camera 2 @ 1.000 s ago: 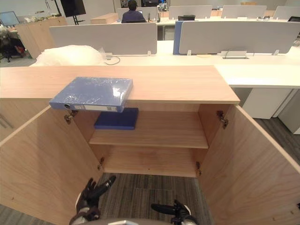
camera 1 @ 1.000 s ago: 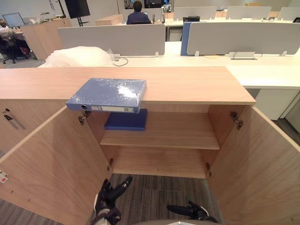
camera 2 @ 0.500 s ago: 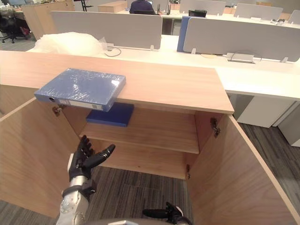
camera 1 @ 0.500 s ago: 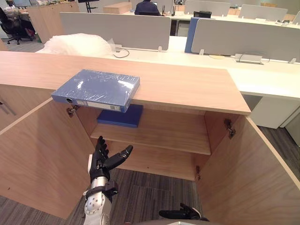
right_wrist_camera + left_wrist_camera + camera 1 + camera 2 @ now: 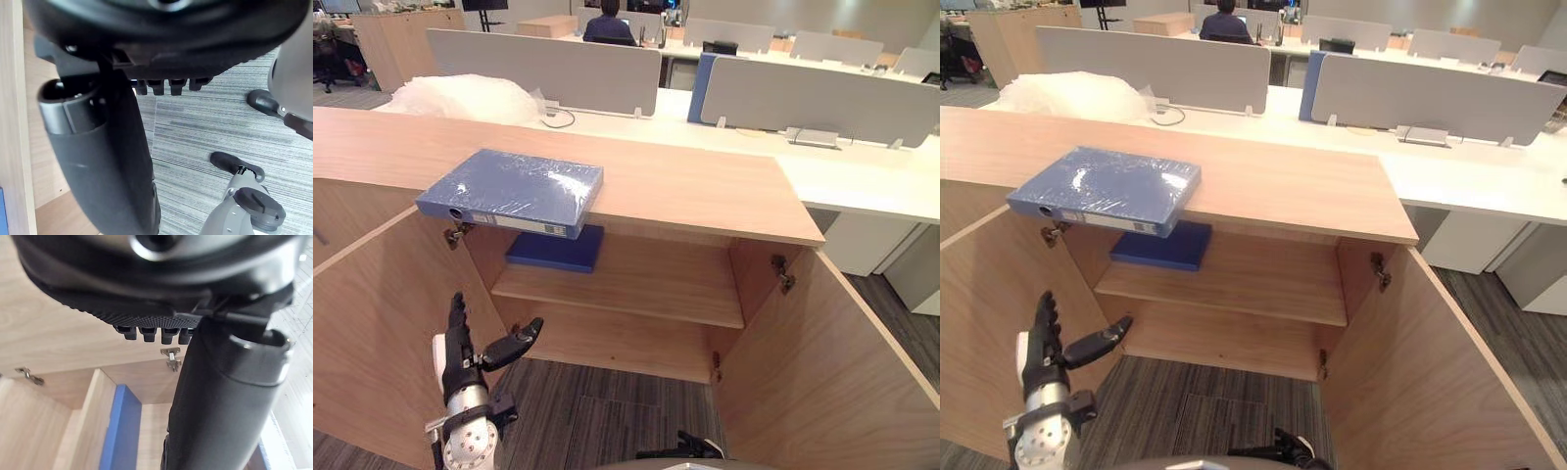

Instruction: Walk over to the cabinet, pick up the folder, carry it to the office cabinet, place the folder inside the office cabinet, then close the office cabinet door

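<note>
While both doors hang wide open, cabinet (image 5: 705,186): left door (image 5: 372,333) and right door (image 5: 822,372) swing out toward me, so I can see straight inside.
Folder (image 5: 514,188): the blue one lies flat on the cabinet's top, left of the middle, with its spine end poking out over the front edge. Neither hand touches it.
Upper shelf (image 5: 656,284): one darker folder (image 5: 553,250) lies flat at the left end.
Lower compartment (image 5: 626,338): I can make out only bare wood in there.
Left hand (image 5: 462,364): raised in front of the left door, fingers straight and thumb stuck out to the side – holding nothing.
Right hand (image 5: 690,450): low over the carpet, cut off by the bottom edge. From its wrist view the fingers look relaxed with nothing in them.
Hard to see: the overhanging folder covers the back part of the darker one below it.
Left wrist view: a blue strip (image 5: 120,431) runs between wood panels past the fingers – I can't tell which folder that is.
Behind: a crumpled plastic bundle (image 5: 460,98) sits on the desk past the cabinet.
</note>
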{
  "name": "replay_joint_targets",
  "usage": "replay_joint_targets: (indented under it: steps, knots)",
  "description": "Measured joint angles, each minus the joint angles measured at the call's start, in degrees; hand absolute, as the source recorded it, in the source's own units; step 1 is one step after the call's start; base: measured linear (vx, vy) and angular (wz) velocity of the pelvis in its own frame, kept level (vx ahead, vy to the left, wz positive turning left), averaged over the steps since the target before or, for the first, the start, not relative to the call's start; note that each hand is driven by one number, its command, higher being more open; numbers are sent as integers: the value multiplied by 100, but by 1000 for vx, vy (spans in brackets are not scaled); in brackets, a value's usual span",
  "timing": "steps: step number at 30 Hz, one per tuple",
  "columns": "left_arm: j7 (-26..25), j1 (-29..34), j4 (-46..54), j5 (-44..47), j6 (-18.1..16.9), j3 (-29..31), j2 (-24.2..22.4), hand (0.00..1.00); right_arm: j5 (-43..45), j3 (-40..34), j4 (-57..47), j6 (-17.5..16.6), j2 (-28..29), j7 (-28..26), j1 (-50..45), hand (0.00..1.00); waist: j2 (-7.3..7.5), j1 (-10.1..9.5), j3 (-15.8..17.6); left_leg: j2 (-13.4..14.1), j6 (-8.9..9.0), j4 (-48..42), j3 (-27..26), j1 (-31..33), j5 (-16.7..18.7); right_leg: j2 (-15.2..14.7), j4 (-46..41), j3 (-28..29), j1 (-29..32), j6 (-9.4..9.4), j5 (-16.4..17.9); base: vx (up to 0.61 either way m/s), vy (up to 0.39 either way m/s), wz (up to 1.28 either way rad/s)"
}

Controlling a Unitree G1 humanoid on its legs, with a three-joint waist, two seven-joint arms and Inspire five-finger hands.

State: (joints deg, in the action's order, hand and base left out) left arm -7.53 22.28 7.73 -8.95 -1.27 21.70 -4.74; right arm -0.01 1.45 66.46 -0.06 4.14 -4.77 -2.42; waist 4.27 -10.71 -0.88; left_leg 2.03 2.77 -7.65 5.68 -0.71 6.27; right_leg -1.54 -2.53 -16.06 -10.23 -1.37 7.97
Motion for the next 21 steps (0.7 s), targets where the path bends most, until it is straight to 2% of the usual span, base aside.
replay_joint_targets:
  steps: [6,9,13,16,21]
  knots:
    - [-483,193,381,-976,293,379,-74,100,-48,45,-66,102,-3,-12,-35,100,-2,-6,-57,-6,24,-56,111,94,-18,34,57,-57,-3,33,-16,-48,-5,8]
    - [-885,326,935,-1453,321,729,-131,100,-209,-33,-67,120,2,-17,-73,100,10,-8,-137,-5,53,-13,126,75,-39,35,56,-70,-10,33,-17,5,-6,4]
    - [-1591,320,1629,-2564,460,1007,-89,100,-228,-32,-62,114,2,-1,-97,100,17,-30,-164,-7,52,61,120,-26,-39,27,51,-33,-68,32,-18,0,0,0]
    - [-1908,61,1908,-3180,581,1001,22,100,-250,-16,-60,90,-2,5,-113,100,-14,-45,-190,-1,58,117,83,-15,-51,36,86,76,-27,34,-17,1,10,-5]
    - [-1976,-584,1895,-3709,688,791,322,100,-451,-3,-43,-22,-5,4,-115,100,-118,-40,-261,49,88,133,-47,2,-75,93,179,248,18,83,-47,9,-15,-14]
